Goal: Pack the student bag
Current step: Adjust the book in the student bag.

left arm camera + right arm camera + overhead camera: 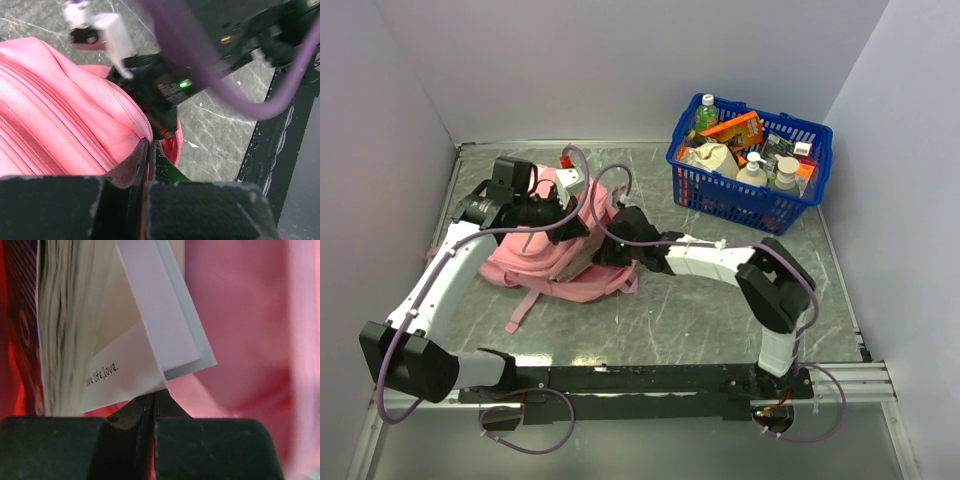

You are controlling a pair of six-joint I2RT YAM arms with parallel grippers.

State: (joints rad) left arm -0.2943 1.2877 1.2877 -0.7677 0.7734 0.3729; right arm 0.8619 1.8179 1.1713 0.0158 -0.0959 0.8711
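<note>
Grey table (700, 310); student bag (532, 265); wrist-only booklet (125, 355)

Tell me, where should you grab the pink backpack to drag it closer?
Probably the loose strap trailing from the pink backpack toward the near edge of the table. Come down from above on that near side: the strap is narrow enough to pinch across and lies out in the open, though flat, so it may be fiddly.
</note>
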